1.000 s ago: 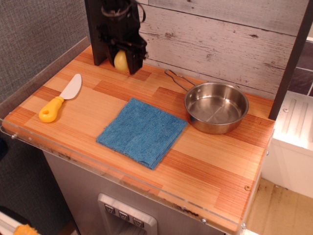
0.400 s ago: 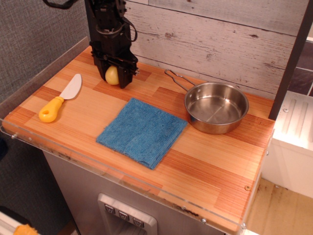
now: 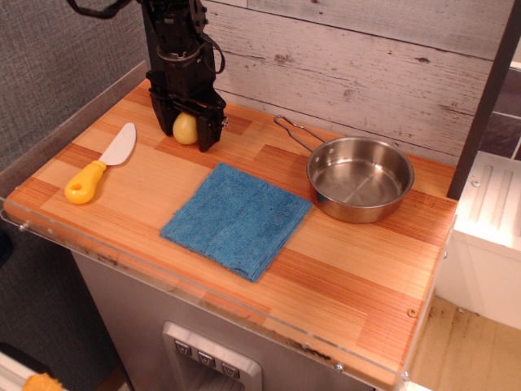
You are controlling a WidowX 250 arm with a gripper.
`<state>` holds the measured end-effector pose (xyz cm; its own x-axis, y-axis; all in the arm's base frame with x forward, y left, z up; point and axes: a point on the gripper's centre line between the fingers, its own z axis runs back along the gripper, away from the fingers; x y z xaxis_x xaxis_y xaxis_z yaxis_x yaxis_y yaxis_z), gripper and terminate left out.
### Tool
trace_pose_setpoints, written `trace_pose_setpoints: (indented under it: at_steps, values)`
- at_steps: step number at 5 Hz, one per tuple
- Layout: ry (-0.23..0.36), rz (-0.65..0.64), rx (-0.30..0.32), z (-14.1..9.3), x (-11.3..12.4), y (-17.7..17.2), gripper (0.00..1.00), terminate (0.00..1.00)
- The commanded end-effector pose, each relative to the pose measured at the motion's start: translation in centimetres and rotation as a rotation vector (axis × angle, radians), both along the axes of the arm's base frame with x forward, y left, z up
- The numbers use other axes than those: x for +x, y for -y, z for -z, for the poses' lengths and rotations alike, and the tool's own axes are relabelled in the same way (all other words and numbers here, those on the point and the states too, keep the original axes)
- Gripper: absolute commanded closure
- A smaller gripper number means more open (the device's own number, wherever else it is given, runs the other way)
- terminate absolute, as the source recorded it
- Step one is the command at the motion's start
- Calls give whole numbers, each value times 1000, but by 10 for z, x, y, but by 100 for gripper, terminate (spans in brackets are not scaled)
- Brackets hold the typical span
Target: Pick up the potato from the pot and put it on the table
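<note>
**Desk:** What does the camera give you from the far left corner of the worktop (image 3: 342, 269)?

**Operator:** I see the pincer (image 3: 186, 133) hanging low at the far left, its black jaws closed on the potato (image 3: 186, 128). The potato sits between the jaws, pale yellow, with its long axis roughly upright. Its underside looks to be at or just above the boards; I cannot tell from this angle whether it touches.

**Desk:** And the pot?

**Operator:** The pot (image 3: 360, 177) stands empty at the far right, well apart from the pincer, its wire handle pointing far-left. A blue cloth (image 3: 238, 218) lies between the two, nearer to me. A yellow-handled knife (image 3: 101, 165) lies to the left, near the pincer but clear of it.

**Desk:** What does the coming move turn on?

**Operator:** On the vertical gap alone, I judge. The potato lies directly beneath the wrist, inside the jaws, so nothing sideways is needed. If it rests on the wood, spreading the jaws should leave it there; released from any height, the egg shape may roll toward the knife
</note>
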<state>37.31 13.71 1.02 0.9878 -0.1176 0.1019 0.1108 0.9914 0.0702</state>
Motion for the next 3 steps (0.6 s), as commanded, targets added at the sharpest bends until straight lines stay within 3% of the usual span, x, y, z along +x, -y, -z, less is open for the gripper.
trace_pose_setpoints:
  at_steps: [1, 2, 3]
  values:
    - [128, -9, -2, -75, -11, -1, 0, 0]
    - [174, -36, -19, -102, -22, 3, 0, 0]
    - [152, -21, -74, -117, -32, 24, 0, 0]
